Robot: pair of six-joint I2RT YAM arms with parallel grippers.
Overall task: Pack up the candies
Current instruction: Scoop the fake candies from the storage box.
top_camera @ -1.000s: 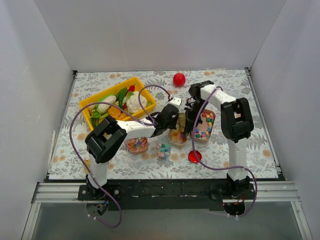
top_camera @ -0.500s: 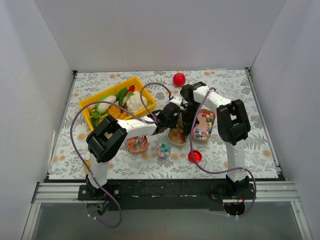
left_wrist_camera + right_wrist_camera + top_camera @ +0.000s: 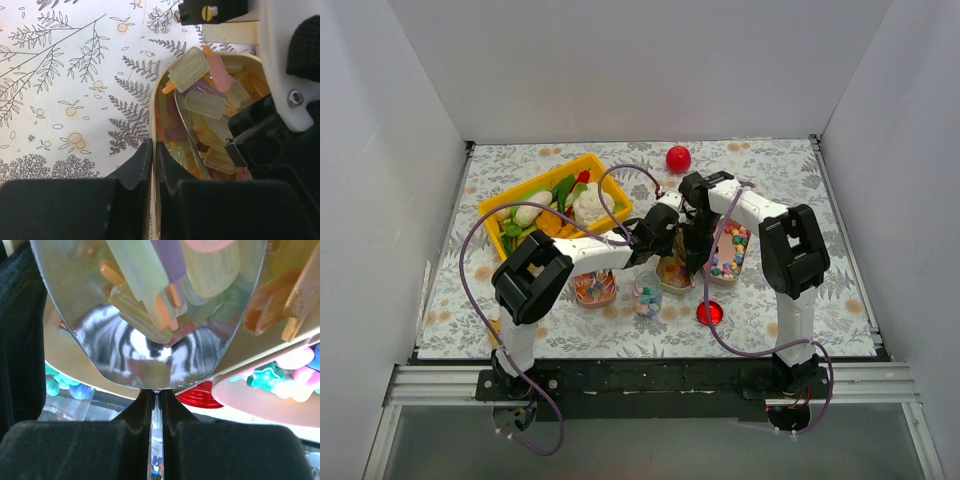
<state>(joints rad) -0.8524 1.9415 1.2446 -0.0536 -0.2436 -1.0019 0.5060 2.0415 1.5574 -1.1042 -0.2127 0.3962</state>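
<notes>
A beige dish holds pale popsicle-shaped candies in yellow, pink and purple. My left gripper is shut on the dish's rim, one finger inside and one outside. My right gripper is shut on the handle of a metal scoop, whose bowl lies among the candies in that dish. In the top view both grippers meet over the beige dish, the left gripper from the left and the right gripper from above.
A pink dish of multicoloured candies lies right of the beige one. In front stand a small clear jar with pastel sweets, a red lid and an orange-filled dish. A yellow tray and a red ball are farther back.
My right gripper has sunk slightly and turned a little with the scoop at the beige dish. The left gripper has held still on the rim.
</notes>
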